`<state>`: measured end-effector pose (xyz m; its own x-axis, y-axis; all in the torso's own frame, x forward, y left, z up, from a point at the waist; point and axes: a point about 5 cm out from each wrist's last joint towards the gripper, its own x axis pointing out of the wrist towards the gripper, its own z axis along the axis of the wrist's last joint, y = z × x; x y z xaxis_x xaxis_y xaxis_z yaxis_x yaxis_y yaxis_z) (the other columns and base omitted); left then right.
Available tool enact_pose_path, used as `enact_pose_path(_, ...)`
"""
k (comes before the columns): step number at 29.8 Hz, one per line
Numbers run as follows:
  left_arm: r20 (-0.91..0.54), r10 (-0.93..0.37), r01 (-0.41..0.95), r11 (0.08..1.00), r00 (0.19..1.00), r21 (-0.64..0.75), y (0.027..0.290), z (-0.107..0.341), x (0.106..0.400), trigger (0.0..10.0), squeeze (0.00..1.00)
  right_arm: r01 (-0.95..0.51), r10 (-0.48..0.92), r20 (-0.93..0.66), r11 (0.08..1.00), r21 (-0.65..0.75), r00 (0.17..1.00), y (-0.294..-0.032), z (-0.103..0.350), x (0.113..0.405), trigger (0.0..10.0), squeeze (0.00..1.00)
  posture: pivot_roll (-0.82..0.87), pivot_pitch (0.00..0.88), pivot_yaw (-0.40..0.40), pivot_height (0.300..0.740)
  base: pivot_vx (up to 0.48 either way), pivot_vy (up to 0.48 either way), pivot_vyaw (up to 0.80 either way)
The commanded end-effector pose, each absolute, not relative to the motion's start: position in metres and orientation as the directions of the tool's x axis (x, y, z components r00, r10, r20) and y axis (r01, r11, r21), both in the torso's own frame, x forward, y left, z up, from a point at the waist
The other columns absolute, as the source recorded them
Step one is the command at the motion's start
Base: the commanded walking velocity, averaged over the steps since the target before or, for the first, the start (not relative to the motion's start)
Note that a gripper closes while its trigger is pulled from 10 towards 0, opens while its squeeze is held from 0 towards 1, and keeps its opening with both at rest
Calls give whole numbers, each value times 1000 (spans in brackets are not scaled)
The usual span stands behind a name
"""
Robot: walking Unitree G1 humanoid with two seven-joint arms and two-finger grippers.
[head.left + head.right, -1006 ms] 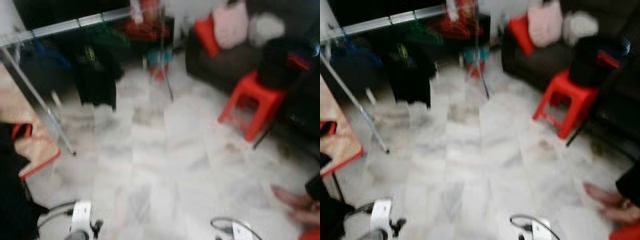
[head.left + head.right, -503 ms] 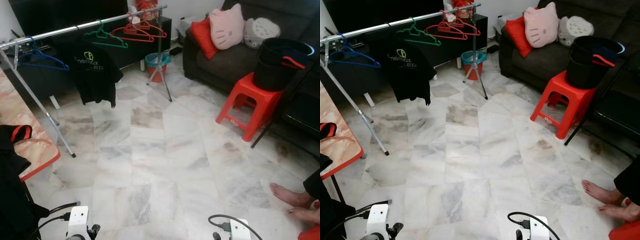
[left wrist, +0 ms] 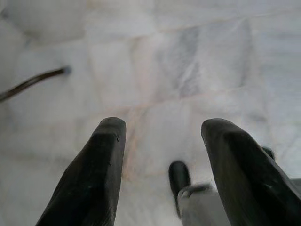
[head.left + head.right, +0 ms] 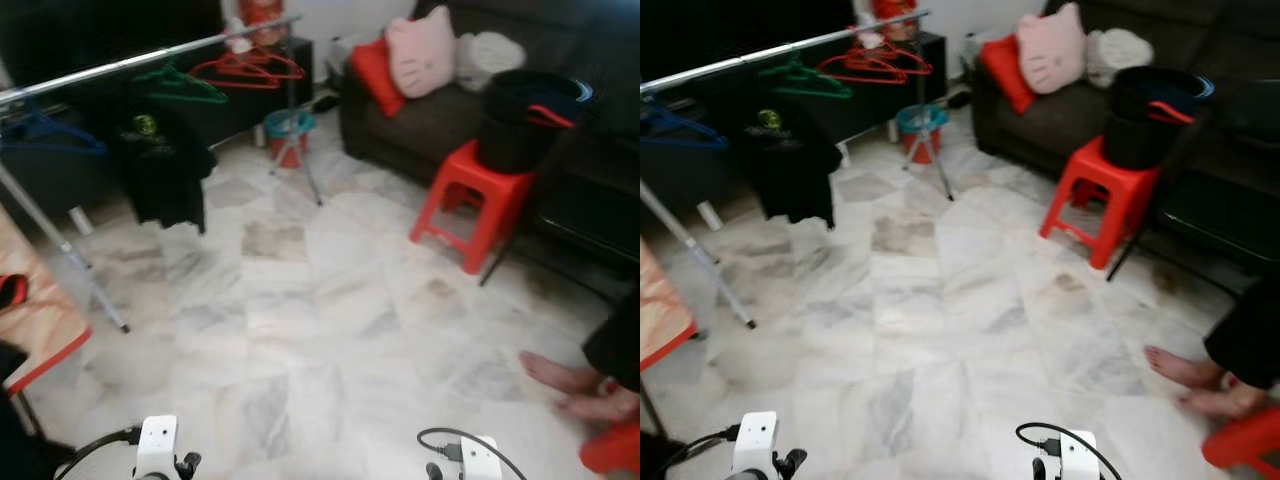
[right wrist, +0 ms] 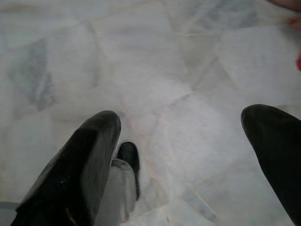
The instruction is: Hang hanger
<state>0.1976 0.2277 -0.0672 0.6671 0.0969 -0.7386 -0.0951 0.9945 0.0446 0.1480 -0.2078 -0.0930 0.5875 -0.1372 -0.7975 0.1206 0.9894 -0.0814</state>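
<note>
A silver clothes rack (image 4: pixel 120 62) stands at the far left of the room. On its rail hang a blue hanger (image 4: pixel 40 135), a green hanger (image 4: pixel 180 85), red hangers (image 4: pixel 245 68) and a black T-shirt (image 4: pixel 160 170). Both arms hang low, their wrists at the bottom edge of the eye views, far from the rack. My left gripper (image 3: pixel 162 125) is open over the marble floor with nothing between its fingers. My right gripper (image 5: pixel 181 117) is open too, wide apart and empty, above the same floor.
A red stool (image 4: pixel 465 195) carrying a black bucket (image 4: pixel 525 120) stands before a dark sofa (image 4: pixel 420 120) with cushions. A person's bare feet (image 4: pixel 565 385) rest on the floor at the right. A red-edged table (image 4: pixel 40 330) juts in at the left. A teal bin (image 4: pixel 285 125) sits behind the rack.
The whole view has swung slightly to the right, so the rack and stool sit further left in frame. Both grippers stay low and open.
</note>
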Motion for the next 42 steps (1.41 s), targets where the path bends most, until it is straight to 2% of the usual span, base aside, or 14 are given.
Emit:
enact_pose_path(1, -751, 105, -97, 994, 652, 55, 230, -69, 193, 10000, 0, 120, -131, -789, 990, -74, 600, -206, -91, 153, 10000, 0, 53, 0, 1, 740, 285, 0, 0)
enact_pose_path(22, -730, 89, -79, 996, 678, 49, 226, -65, 202, 10000, 0, 135, -131, -793, 989, -62, 595, -204, -92, 153, 10000, 0, 51, 0, 6, 740, 296, 0, 0)
enact_pose_path(36, -727, 84, -76, 996, 681, 45, 225, -64, 203, 10000, 0, 121, -124, -796, 991, -64, 593, -204, -92, 152, 10000, 0, 52, 0, 6, 740, 297, 0, -735)
enact_pose_path(42, -724, 84, -77, 996, 684, 43, 225, -64, 205, 10000, 0, 120, -126, -788, 991, -66, 603, -204, -91, 153, 10000, 0, 52, 0, 8, 740, 296, 0, 0)
